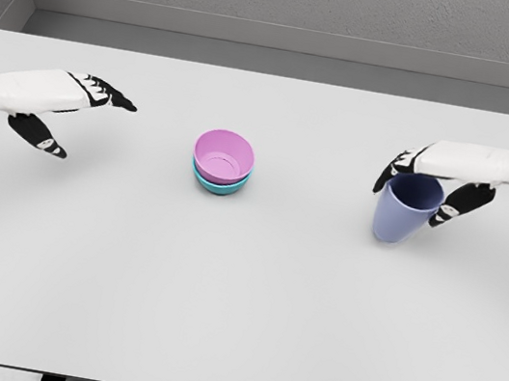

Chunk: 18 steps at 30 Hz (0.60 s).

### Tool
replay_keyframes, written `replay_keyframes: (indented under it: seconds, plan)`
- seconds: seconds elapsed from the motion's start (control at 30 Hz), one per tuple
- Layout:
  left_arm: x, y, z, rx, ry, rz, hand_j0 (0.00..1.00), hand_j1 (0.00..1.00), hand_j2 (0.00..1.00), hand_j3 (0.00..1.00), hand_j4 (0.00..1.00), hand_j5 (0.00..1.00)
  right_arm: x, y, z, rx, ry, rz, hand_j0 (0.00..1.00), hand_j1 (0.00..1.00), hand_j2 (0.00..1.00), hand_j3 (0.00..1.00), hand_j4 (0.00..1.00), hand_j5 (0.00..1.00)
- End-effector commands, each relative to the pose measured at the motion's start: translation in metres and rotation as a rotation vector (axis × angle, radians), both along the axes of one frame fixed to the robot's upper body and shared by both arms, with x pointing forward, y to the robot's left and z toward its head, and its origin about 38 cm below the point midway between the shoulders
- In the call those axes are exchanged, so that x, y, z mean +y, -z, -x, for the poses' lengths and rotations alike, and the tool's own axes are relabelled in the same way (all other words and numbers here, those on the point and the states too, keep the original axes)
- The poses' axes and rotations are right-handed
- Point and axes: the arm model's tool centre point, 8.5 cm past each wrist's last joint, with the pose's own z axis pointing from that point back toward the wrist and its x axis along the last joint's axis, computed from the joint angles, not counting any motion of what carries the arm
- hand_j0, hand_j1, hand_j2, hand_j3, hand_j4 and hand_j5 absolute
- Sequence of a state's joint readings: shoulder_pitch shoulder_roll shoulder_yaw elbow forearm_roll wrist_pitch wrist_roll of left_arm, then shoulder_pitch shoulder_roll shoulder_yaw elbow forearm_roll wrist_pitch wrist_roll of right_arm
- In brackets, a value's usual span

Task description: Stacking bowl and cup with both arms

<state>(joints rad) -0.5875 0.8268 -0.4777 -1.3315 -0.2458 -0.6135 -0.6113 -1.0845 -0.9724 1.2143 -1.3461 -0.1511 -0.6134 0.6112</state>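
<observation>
Right robot hand clasps upright cup; stacked 2 bowls lie well to its left, mid-surface. Left robot hand spread, holding nothing.

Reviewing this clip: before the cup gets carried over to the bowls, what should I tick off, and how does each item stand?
1. Right hand closed around blue cup: ok.
2. Cup upright, mouth up: ok, slightly tilted.
3. Cup lifted off the table: cannot tell.
4. Pink bowl nested in teal bowl, mouth up: ok.
5. Path between cup and bowls free: ok.
6. Left hand open, away from the bowls: ok.
</observation>
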Motion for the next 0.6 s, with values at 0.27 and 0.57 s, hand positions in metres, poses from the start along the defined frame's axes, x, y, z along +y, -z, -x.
replay_keyframes:
  seconds: [0.27,0.57]
  plan:
    - [-0.003,0.003,0.0,0.008,0.002,0.015,1.0,1.0,1.0,1.0,1.0,1.0,0.032,-0.013,-0.008,-0.031,-0.064,-0.036,0.7,0.7,0.7,0.7,0.7,0.7]
    - [-0.013,0.008,-0.002,0.011,0.013,0.034,1.0,1.0,1.0,1.0,1.0,1.0,0.051,-0.024,-0.013,-0.056,-0.103,-0.044,0.7,0.7,0.7,0.7,0.7,0.7]
